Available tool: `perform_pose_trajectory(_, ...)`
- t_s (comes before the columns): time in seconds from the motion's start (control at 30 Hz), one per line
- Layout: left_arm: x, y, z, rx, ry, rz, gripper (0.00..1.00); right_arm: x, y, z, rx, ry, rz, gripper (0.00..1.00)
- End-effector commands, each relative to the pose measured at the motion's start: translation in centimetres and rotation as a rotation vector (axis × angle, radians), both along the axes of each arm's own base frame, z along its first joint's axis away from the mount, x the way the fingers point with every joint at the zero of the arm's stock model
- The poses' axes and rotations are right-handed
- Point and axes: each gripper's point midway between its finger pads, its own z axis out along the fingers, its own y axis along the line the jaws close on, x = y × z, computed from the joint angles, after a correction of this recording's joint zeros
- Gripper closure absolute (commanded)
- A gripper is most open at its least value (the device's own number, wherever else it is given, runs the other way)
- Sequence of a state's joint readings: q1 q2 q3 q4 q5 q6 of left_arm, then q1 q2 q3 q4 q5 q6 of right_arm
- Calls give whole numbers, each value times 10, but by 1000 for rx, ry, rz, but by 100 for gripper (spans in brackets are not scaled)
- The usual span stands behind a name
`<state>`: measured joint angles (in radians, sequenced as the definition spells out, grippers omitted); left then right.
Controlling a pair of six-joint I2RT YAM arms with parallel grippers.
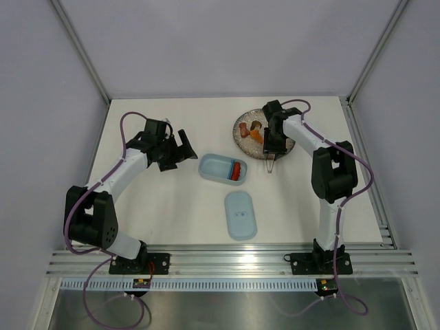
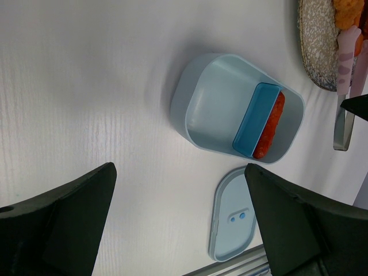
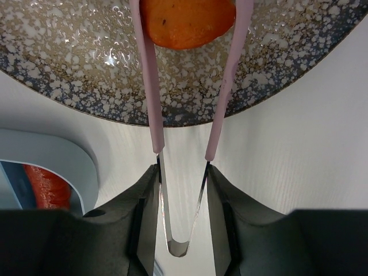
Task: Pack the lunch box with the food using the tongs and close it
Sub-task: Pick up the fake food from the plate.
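My right claw [image 3: 181, 172] is clamped on the slim tongs [image 3: 150, 92], my fingers pressing the metal spring end from both sides. Their pale pink arms reach onto the round grey speckled plate [image 3: 86, 75] and straddle a rounded orange piece [image 3: 187, 23] of food, one arm at each of its sides. My left claw [image 1: 182, 150] hangs spread wide with nothing in it, just beside the small pale-blue oblong plastic lunch box [image 2: 184, 103]. The box sits uncovered on the white table [image 1: 172, 206] with a red piece [image 2: 270, 126] behind its blue divider. Its matching lid [image 2: 233, 221] lies flat nearby.
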<state>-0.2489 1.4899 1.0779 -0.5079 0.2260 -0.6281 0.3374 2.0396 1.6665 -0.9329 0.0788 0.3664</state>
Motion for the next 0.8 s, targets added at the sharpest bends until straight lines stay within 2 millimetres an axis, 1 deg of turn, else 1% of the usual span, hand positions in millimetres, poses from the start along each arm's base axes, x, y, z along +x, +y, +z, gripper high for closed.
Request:
perform_pose_trajectory(0.0,10,0,10,2,-39,3,1,7,3,27,39,-69,11,75)
perform_pose_trajectory(0.03,10,-1,9,2,-38,1,1,6,3,32,45,-81,10,76)
perform_pose_trajectory(0.07,10,-1,10,0,-40,1,1,5,2,32,45,-80,10,77)
perform_pose_trajectory(0.2,11,-1,11,-2,-41,0,1,1,2,39,56,-90,8,85)
perform_pose_trajectory(0.23,11,-2,12,-4,-44,-2,1,-1,3,43,63,-97,9,87)
perform_pose_trajectory(0.33,11,-2,12,-6,-42,-2,1,-5,3,50,73,-106,13,90)
perform_pose_trajectory(0.43,12,-3,12,-10,-44,-5,1,-8,2,53,77,-107,13,93)
perform_pose_trajectory(0.7,12,-5,12,-19,-41,-10,1,-11,5,61,105,-118,15,95)
perform_pose_trajectory(0.77,12,-5,12,-18,-38,-10,1,-12,6,66,114,-128,12,95)
